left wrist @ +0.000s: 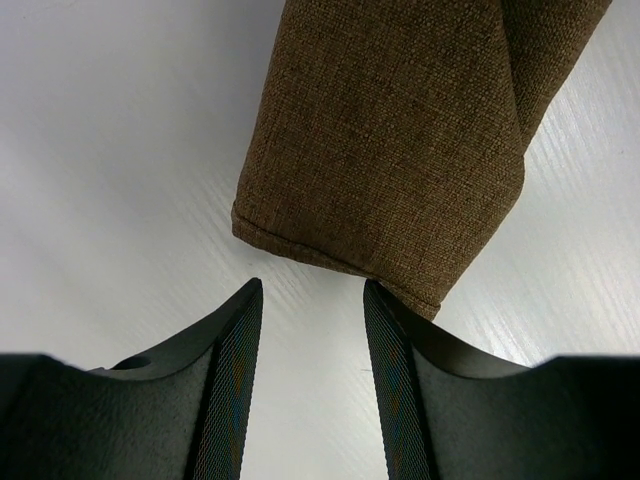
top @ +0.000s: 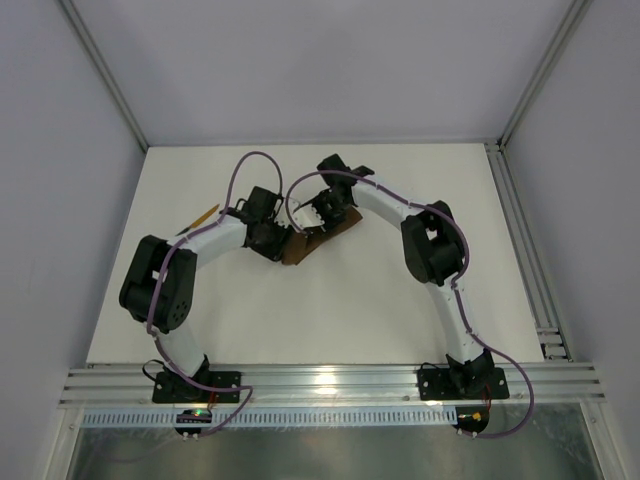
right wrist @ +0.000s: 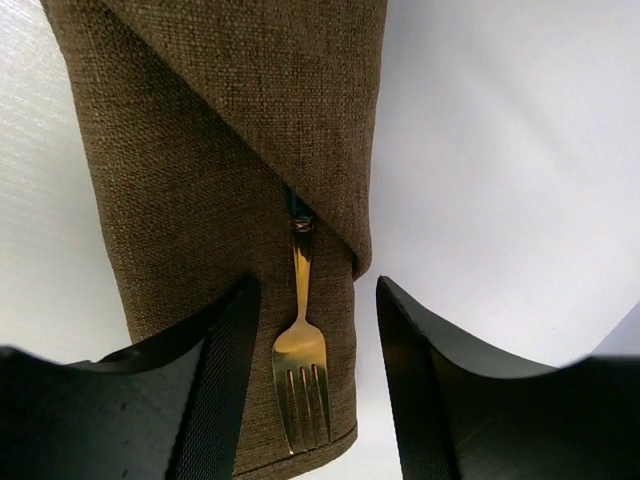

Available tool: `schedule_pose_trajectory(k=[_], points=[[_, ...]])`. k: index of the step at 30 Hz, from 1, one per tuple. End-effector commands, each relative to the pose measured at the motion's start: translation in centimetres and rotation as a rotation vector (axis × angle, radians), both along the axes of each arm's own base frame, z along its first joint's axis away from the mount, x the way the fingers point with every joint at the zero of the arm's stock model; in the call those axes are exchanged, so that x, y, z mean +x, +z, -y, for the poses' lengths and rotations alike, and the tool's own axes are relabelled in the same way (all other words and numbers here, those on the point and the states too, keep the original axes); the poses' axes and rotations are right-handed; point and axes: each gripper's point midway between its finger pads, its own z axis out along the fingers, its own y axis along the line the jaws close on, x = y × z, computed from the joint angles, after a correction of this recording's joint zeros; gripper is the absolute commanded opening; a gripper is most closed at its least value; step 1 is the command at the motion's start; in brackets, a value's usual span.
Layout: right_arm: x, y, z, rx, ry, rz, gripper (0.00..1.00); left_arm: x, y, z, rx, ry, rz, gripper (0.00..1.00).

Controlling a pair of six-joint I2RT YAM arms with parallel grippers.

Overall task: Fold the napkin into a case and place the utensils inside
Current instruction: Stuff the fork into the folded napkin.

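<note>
Fork (right wrist: 300,385) handle hidden inside case (right wrist: 180,200), right end effector (right wrist: 318,290) open astride it, left end effector (left wrist: 312,287) parted, empty

Bright, even light is falling from overhead onto the white table (top: 330,320), casting only soft shadows. Glare is shining off the silver aluminium rail (top: 325,378) at the near edge. In the wrist views, the black plastic fingers (left wrist: 225,400) are blurring close up, while the dark-brown woven cloth case (right wrist: 200,180) is showing its weave sharply.

White table (top: 350,310) bears the case (top: 301,250) and one utensil (top: 203,216).
</note>
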Motion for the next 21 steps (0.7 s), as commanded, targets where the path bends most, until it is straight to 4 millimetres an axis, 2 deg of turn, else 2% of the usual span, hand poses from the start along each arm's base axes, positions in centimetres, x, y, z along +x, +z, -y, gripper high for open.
schedule_pose_trajectory(k=[1,8,10,12,13,16,18,21], points=[[-0.4,2.4,-2.0,0.059,0.020,0.044,0.56,0.7,1.6,0.5,-0.024,-0.013,0.061,0.47],[0.0,5.8,-1.7,0.098,-0.004,0.130,0.58,0.9,3.1,0.1,-0.014,-0.009,0.092,0.47],[0.2,7.5,-1.3,0.110,-0.016,0.178,0.59,1.2,4.0,-0.3,0.005,0.001,0.117,0.48],[0.5,8.3,-1.1,0.121,-0.029,0.224,0.60,1.8,5.3,-0.4,0.001,0.008,0.146,0.50],[0.7,9.9,-0.8,0.140,-0.037,0.255,0.60,2.0,5.7,-0.5,0.000,0.012,0.150,0.51],[0.8,11.1,-0.1,0.142,-0.050,0.282,0.60,2.6,8.0,-1.1,-0.001,0.036,0.186,0.55],[0.5,12.1,0.2,0.146,-0.061,0.288,0.61,3.2,9.5,-2.1,-0.004,0.057,0.217,0.56],[-0.2,13.4,0.6,0.179,-0.079,0.281,0.61,4.5,12.4,-5.9,-0.013,0.134,0.271,0.62]])
